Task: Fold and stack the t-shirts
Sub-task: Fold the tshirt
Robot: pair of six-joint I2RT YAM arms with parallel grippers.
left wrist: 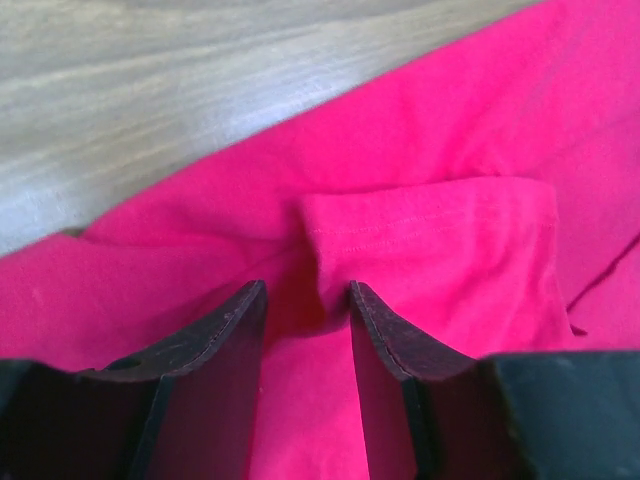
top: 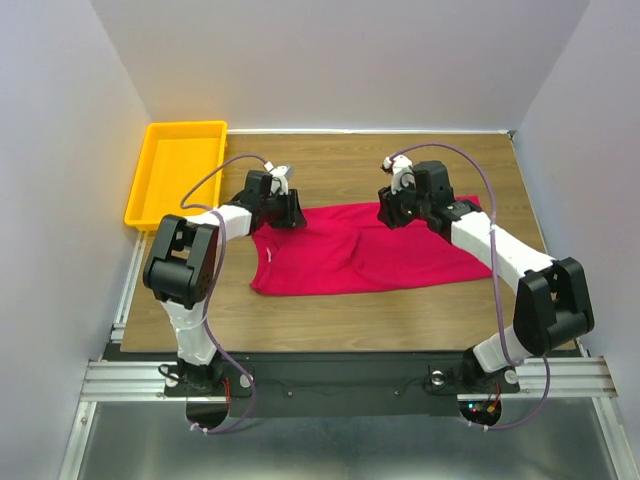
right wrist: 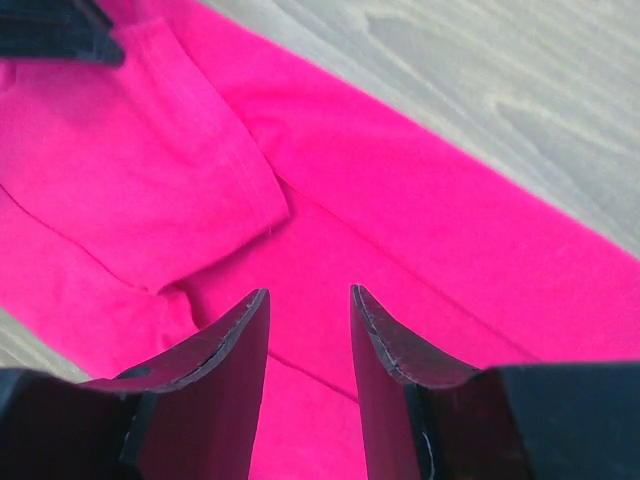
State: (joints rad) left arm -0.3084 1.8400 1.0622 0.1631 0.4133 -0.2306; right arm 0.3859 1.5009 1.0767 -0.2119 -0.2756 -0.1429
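A crimson-red t-shirt (top: 355,250) lies on the wooden table as a wide band, its far half folded toward me. My left gripper (top: 291,213) sits low over its far left edge and my right gripper (top: 391,213) over its far right part. In the left wrist view, the left gripper (left wrist: 307,292) stands open, with a folded-in sleeve (left wrist: 440,240) just ahead of its tips and loose cloth under the gap. The right gripper (right wrist: 308,294) is also open above flat fabric, with the same sleeve (right wrist: 150,170) ahead to its left. Neither gripper pinches anything.
A yellow plastic tray (top: 150,185) sits at the table's far left corner. Bare wood (top: 340,160) shows beyond the shirt and along the near edge. White walls close in on the left, right and back. A dark part of the other arm (right wrist: 55,30) shows in the right wrist view.
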